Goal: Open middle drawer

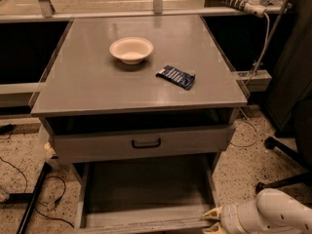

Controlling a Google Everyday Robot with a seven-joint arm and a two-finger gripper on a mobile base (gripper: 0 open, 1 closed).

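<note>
Desk point(92, 89): grey top carries a cream bowl point(131, 49) and, to its right and apart from it, a dark blue packet point(176, 76).

Middle drawer point(97, 146): grey front with a black bar handle point(146, 143), directly below a dark gap under the desk top.

Bottom drawer point(141, 225): pulled well out, interior exposed.

Hand point(212, 221): at the lower right edge of view, on a white arm point(273, 213), close against the right end of the bottom drawer's front and well below the middle drawer's handle. It is slightly open.

Floor: speckled, with black cables point(29, 189) at left.
</note>
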